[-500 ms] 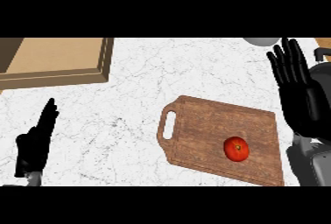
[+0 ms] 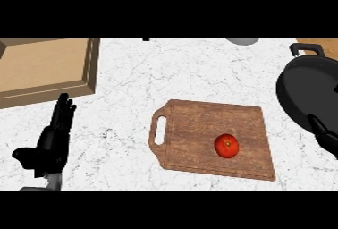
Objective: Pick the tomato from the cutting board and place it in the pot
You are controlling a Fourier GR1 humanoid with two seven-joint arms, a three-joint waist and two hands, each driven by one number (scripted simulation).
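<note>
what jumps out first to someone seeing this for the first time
The round red tomato draws the eye first, sitting alone on the brown wooden cutting board at centre. Next comes the large black pot at the right edge, with the right hand partly showing just below it. The open left hand rests at lower left.

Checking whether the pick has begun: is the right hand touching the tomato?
Apart. The head view shows bare cutting board between the tomato and the right hand at the view's right edge.
</note>
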